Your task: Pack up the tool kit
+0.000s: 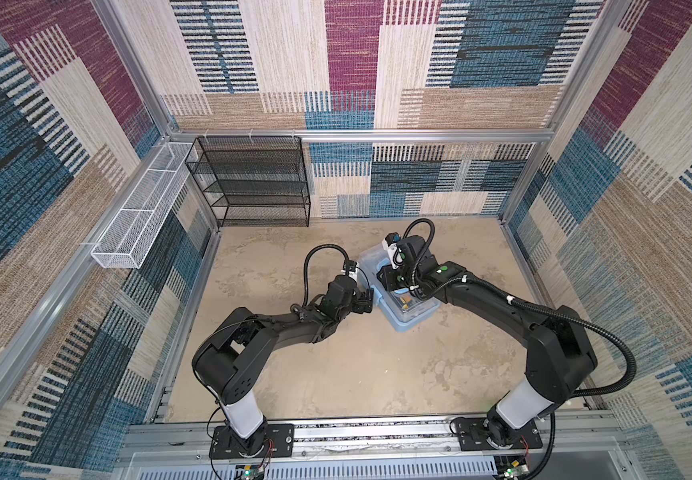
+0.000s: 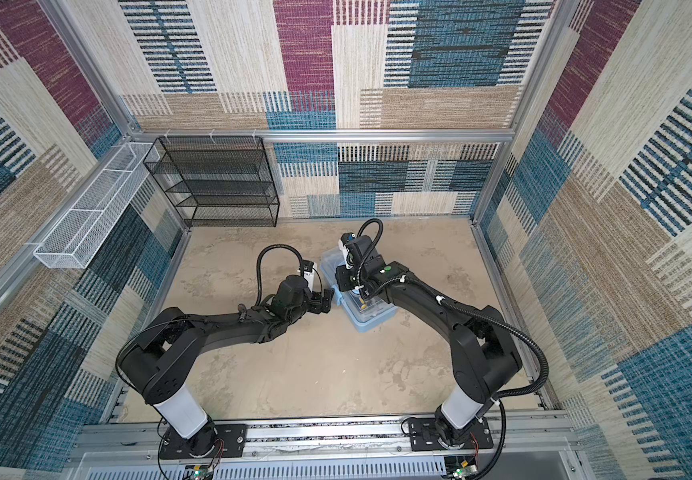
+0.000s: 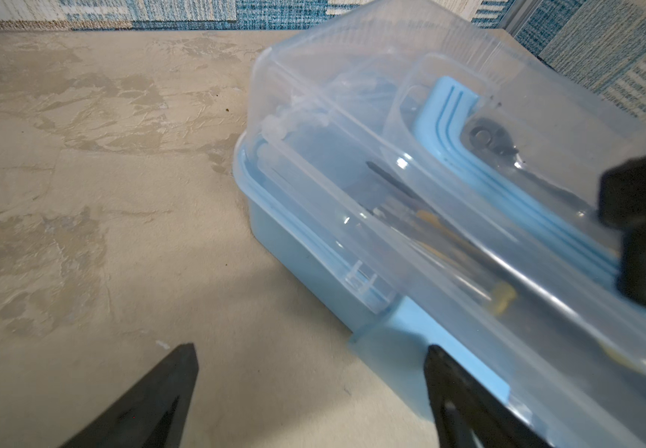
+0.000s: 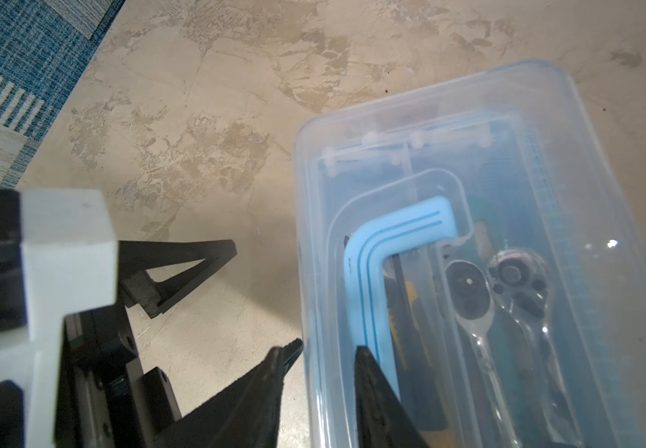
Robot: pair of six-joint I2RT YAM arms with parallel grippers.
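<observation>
- The tool kit (image 1: 404, 324) sits on the counter (image 1: 336, 374), right of the middle and angled, between my two arms.
- The packing looks done. Through the clear lid (image 4: 546, 155) I see two ratchets (image 4: 468, 291), a yellow-and-black knife (image 4: 406, 298) and more tools I cannot name. I see no tool lying loose on the counter in either top view.
- The lid is down over the blue base and the blue handle (image 4: 371, 252) lies folded flat on it.
- What I judge is left is snapping the latch (image 3: 402, 337). I cannot tell whether it has caught.
- The left claw (image 3: 311, 349) is spread wide, low beside the box, with one finger right at the latch.
- The right claw (image 4: 327, 347) is over the lid, its fingers close together by the blue handle. I cannot tell whether they pinch it or merely rest there.
- The right arm hangs over much of the box in both top views, so it hides the middle of the lid from me.
- A black mesh rack (image 1: 252, 183) and a white mesh basket (image 1: 144, 208) stand at the far left, side by side, and are in nobody's way.
</observation>
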